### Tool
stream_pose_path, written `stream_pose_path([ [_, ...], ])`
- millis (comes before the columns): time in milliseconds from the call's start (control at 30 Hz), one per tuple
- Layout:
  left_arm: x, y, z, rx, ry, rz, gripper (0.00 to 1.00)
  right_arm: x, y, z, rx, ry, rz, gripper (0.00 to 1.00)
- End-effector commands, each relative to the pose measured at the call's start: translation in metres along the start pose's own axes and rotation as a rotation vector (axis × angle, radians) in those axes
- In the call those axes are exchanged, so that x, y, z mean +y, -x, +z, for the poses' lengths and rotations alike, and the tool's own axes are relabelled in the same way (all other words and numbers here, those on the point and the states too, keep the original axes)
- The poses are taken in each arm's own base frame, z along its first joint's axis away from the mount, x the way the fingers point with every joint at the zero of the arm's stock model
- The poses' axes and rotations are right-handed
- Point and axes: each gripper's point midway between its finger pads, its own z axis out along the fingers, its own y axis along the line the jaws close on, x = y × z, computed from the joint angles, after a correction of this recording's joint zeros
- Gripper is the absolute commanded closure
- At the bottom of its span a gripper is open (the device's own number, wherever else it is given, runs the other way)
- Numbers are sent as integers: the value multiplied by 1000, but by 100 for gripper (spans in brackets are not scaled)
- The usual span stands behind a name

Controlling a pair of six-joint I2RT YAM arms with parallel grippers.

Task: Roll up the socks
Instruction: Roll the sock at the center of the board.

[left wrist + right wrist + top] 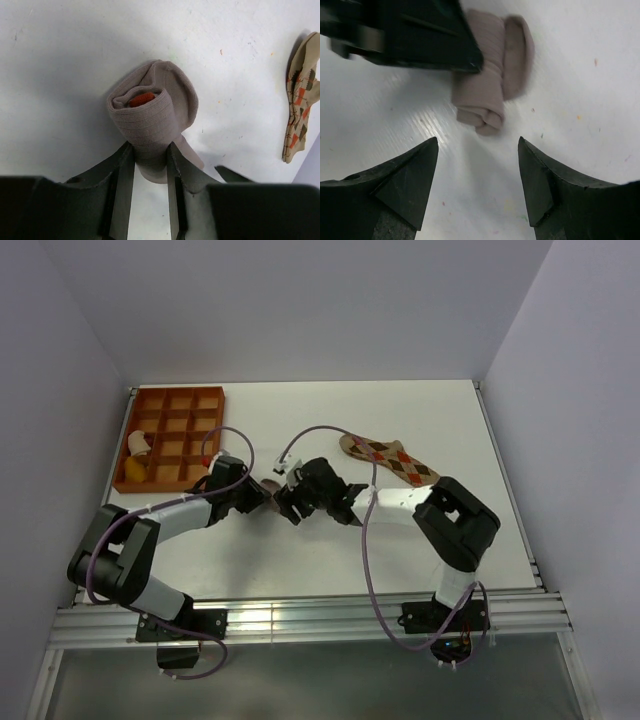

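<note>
The grey-brown sock [150,107] is wound into a tight roll with a bit of red showing at its core. My left gripper [150,147] is shut on the lower end of that roll. In the top view the roll [268,485] lies mid-table between both grippers. My right gripper [478,142] stands open just short of the roll [487,92], touching nothing, with bare table between its fingers. The left gripper's dark body [410,35] covers part of the roll there. The tan argyle sock [390,458] lies flat, back right; it also shows in the left wrist view as the argyle sock [299,100].
An orange compartment tray [170,438] sits at the back left, with a yellow and a white object [137,455] in its left cells. Both arms [400,502] reach toward the table's middle, their purple cables looping above them.
</note>
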Motion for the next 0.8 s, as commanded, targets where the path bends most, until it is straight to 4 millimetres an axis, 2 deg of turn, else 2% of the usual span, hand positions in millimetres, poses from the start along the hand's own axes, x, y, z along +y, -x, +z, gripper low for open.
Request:
stream_pose_path([
  [0,36,-14,3,68,143,62,100,-5,56,-8,-211,-127,-134,28],
  [167,32,-17,5,101,140,66,100,13,62,3,-233,-161,-229,35],
  [367,32,-20,7,123,139,68,100,28,48,19,-212,-164,-286,38],
  [633,32,-23,8,145,127,61,100,19,24,38,-162,-230,-305,38],
  [767,33,-24,7,156,123,59,100,12,25,40,-183,-279,-313,38],
])
